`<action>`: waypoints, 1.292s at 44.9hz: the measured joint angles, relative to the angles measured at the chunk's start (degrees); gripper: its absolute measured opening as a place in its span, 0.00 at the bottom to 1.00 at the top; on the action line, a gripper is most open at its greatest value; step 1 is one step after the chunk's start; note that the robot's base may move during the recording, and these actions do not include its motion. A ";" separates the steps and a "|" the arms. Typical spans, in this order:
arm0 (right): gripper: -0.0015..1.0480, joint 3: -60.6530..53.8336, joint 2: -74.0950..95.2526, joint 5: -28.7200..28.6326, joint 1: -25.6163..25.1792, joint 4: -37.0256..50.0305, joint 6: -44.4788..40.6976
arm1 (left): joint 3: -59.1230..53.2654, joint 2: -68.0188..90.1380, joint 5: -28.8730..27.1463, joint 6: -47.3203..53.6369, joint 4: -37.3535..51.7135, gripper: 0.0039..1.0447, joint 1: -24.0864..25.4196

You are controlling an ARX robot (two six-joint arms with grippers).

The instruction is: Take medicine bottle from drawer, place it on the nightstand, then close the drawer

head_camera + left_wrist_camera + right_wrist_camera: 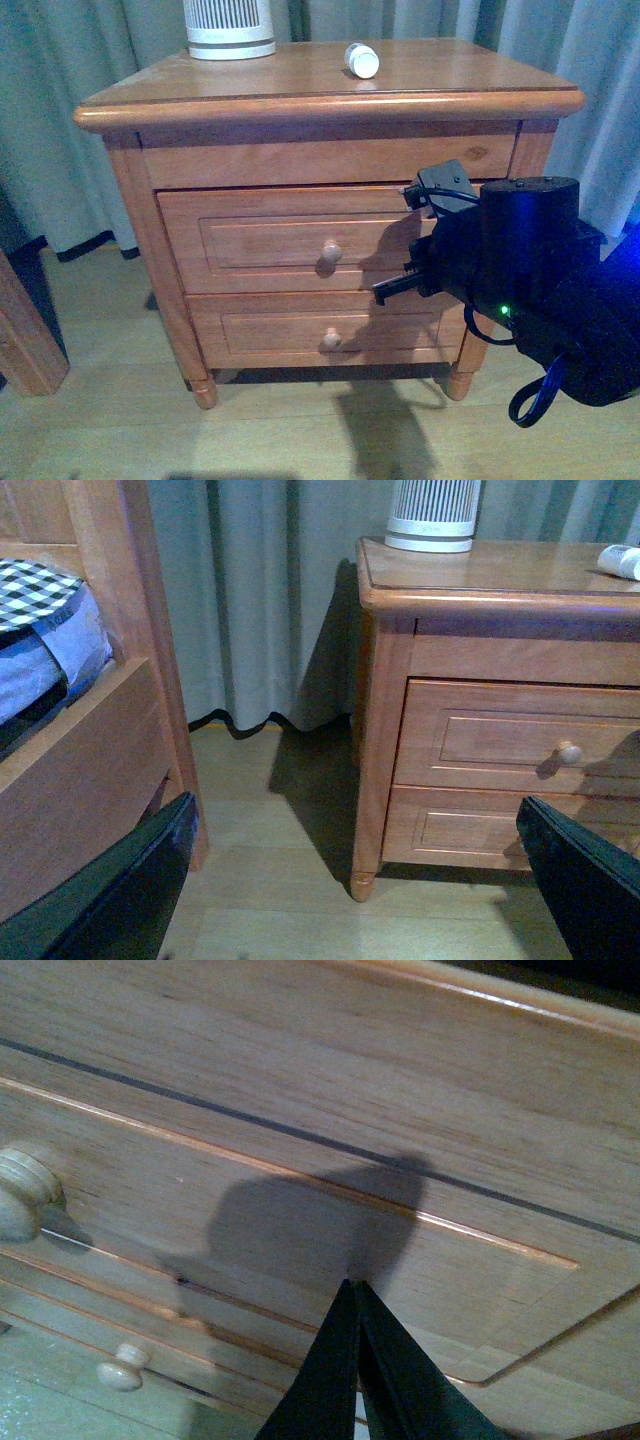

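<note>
Your right gripper [355, 1295] is clenched with nothing between its black fingers, the tips meeting in a point right at the front panel of the drawer [300, 245]; whether they touch the wood you cannot tell. Its dark, bulky wrist sits in front of the right end of that drawer, with a small green light and a looped blue cable below it. Your left gripper [350, 880] is spread wide, two glossy black fingers [130, 890] apart, well off to the left of the nightstand [330, 100] and holding nothing.

The drawer is shut flush, a recessed-panel front in smooth orange-brown wood with a round pale knob [329, 255]. Under it lies a shallower lower drawer [325, 335] with a matching knob.

The medicine bottle [362, 60] lies on its side on the nightstand's flat, rounded-edge top, a small white cylinder with its round cap facing you; any label print is too small to read. To its left on the same top stands a white ribbed cylinder [229, 28].

The nightstand stands on short turned feet on a pale wood-plank floor [120, 420], with grey-green curtains [60, 60] behind it. Left of it is a wooden bed frame [90, 770] with checked bedding [35, 585].
</note>
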 joint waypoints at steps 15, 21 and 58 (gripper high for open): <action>0.03 -2.91 -4.76 -0.22 -0.46 2.34 0.57 | 0.00 0.00 0.00 0.00 0.00 0.94 0.00; 0.03 -5.07 -8.15 0.35 -0.55 2.71 1.44 | 0.00 0.00 0.00 0.00 0.00 0.94 0.00; 0.03 -29.33 -54.75 2.86 0.37 -13.40 14.19 | 0.00 0.00 0.00 0.00 0.00 0.94 0.00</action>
